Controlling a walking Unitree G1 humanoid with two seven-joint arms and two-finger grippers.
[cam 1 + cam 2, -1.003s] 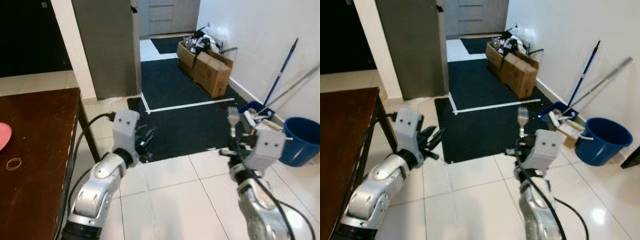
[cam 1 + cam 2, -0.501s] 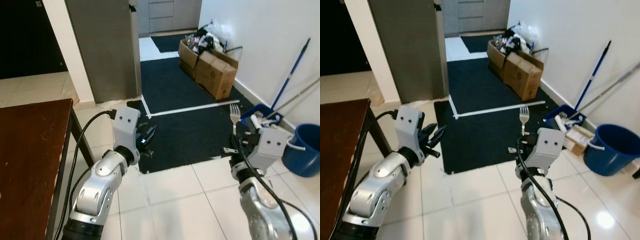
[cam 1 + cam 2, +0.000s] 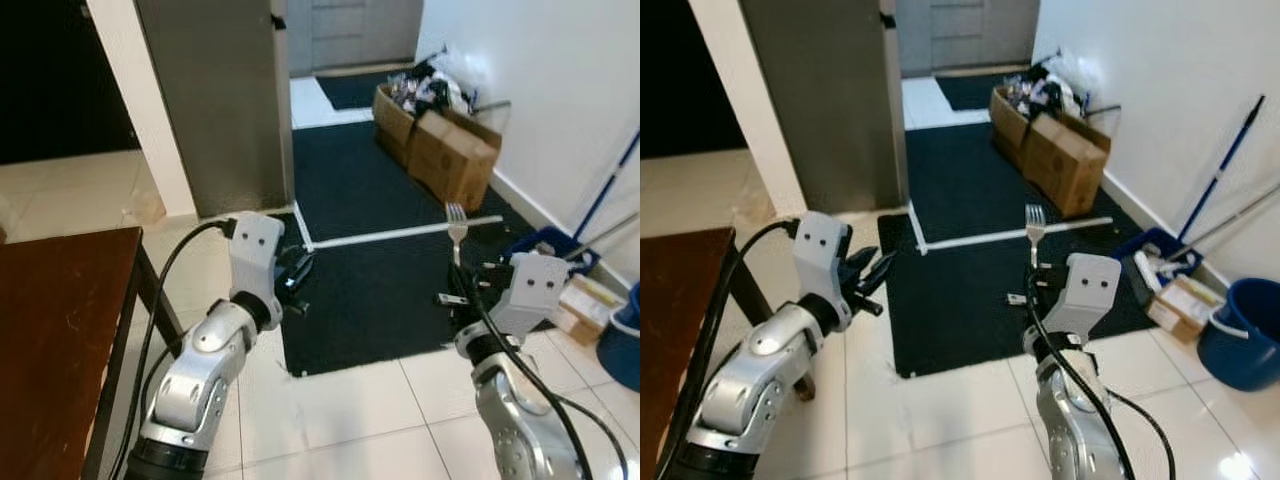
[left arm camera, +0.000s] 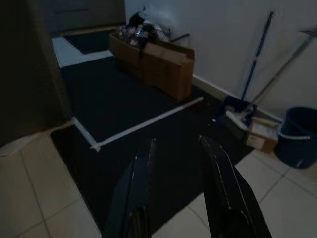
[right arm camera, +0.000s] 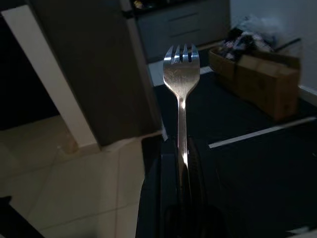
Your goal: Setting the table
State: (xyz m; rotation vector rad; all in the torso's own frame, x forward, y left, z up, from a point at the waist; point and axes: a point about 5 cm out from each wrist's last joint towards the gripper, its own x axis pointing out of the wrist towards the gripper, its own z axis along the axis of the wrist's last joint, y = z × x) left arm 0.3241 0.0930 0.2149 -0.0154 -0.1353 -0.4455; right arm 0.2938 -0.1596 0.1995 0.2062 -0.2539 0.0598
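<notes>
- The fork [image 5: 181,106] has its lower handle hidden between the black fingers of the right hand [image 5: 179,163].
- The worktop [image 3: 55,340] is cut off by the picture's left and bottom edges.
- The blue bucket [image 3: 1240,345] is cropped at the right edge.
- The clutter in the cardboard boxes [image 3: 445,140] is too small to identify.

White floor tiles [image 3: 350,410], black mat [image 3: 380,260], cardboard boxes [image 3: 450,155] along white wall [image 3: 560,90], dark wooden surface [image 3: 50,340] nearby.
</notes>
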